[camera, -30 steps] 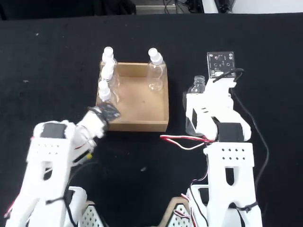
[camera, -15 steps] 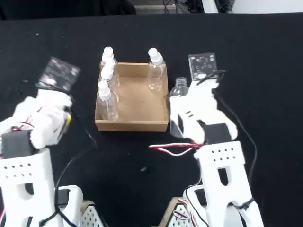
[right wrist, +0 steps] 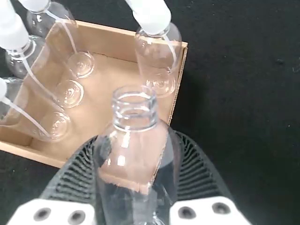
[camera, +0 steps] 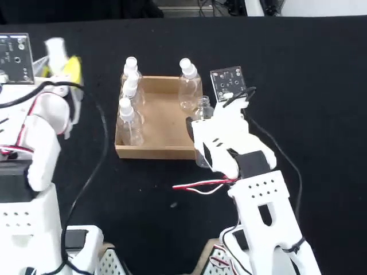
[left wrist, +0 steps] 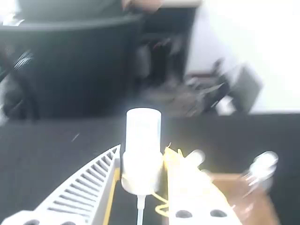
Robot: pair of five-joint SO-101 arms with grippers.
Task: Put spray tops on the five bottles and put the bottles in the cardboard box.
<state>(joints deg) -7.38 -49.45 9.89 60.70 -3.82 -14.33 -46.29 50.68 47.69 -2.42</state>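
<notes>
My left gripper is raised over the table's far left, shut on a white spray top whose thin tube hangs down between the fingers. The same spray top is a white blur from above. My right gripper is shut on a clear uncapped bottle, held upright against the outside of the right wall of the cardboard box. This bottle stands close to a capped bottle in the box's back right corner. Three more capped bottles line the box's left wall.
The box's floor has bare room in its middle and along its front right. Black table surface lies all around the box. Both white arm bases stand at the near edge, with a red and white cable looping beside the right arm.
My left arm swung up and away from the box's front left corner to the far left. My right arm carried the open bottle leftward up to the box's right wall.
</notes>
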